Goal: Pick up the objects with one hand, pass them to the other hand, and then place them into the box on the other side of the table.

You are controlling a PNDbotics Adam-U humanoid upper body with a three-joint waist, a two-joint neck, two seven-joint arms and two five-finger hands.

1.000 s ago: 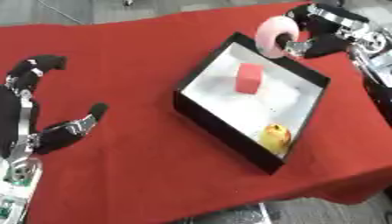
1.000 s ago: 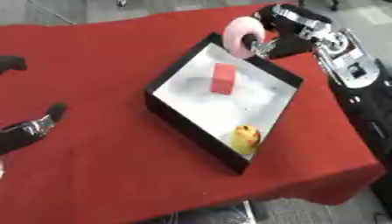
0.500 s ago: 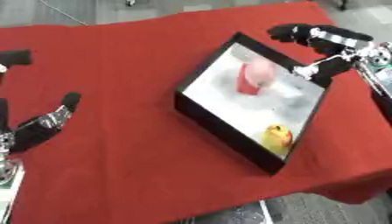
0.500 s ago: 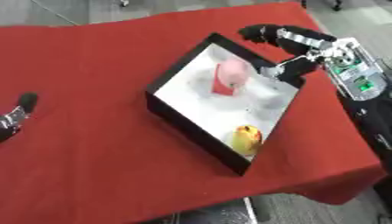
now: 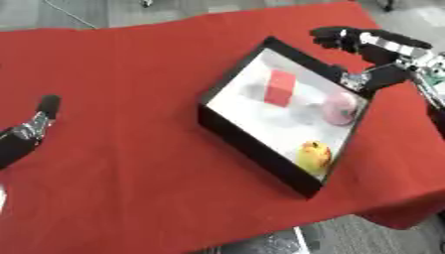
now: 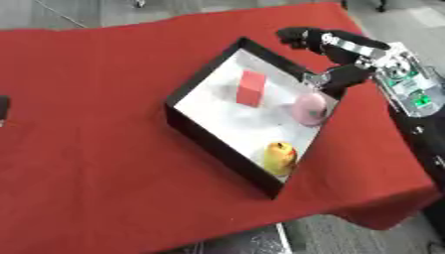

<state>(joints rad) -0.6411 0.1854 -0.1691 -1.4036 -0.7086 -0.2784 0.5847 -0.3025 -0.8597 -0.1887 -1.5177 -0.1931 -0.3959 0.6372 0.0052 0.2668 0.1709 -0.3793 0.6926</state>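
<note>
The pink round object [image 6: 309, 109] lies inside the black box [image 6: 213, 146], against its right wall, near a red block [image 6: 251, 88] and a yellow fruit [image 6: 280, 155]. The right hand [image 6: 334, 52] hovers over the box's right corner, fingers spread wide, holding nothing. The left hand [image 5: 31, 130] shows at the left edge over the red desk [image 5: 130, 99]; I cannot tell its finger state.

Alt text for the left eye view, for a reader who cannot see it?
A black box on a red cloth holds a red block, a pink object and a yellow fruit. The right hand hovers open at its right corner.
</note>
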